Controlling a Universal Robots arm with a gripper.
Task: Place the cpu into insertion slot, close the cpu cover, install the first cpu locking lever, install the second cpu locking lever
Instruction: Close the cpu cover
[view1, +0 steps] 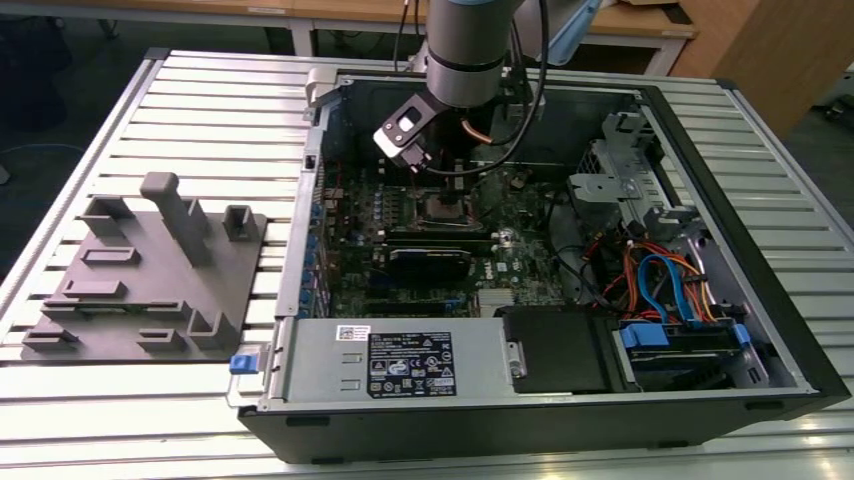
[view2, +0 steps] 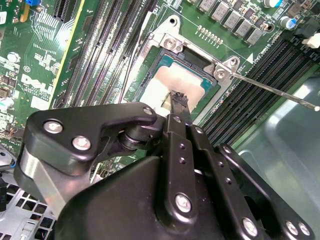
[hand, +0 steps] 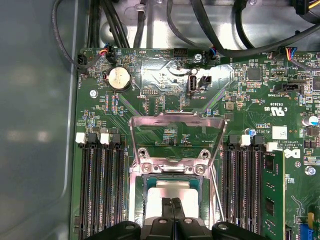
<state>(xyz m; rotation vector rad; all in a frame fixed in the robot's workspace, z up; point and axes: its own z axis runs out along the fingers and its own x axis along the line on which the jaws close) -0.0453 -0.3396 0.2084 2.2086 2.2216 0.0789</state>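
Note:
The cpu (hand: 172, 187) lies flat in the insertion slot (hand: 142, 192), its dull silver top showing; it also appears in the second wrist view (view2: 155, 85), inside the slot's dark frame (view2: 169, 61). The cpu cover (hand: 175, 122), a silvery frame with a large square opening, is swung open and leans back away from the slot. My gripper (hand: 172, 205) is shut, its fingertips together right over the cpu's top and holding nothing; in the second wrist view the gripper's tip (view2: 177, 100) rests at or just above the chip. A thin locking lever (view2: 275, 90) sticks out unlatched beside the slot.
The arm (view1: 467, 60) reaches down into an open computer case (view1: 747, 330) on a slatted table. Long black memory slots (hand: 100, 185) flank the socket on both sides. Cables (view1: 667, 280) and drive bays fill the exterior view's right. A grey fixture block (view1: 147, 270) stands outside the case.

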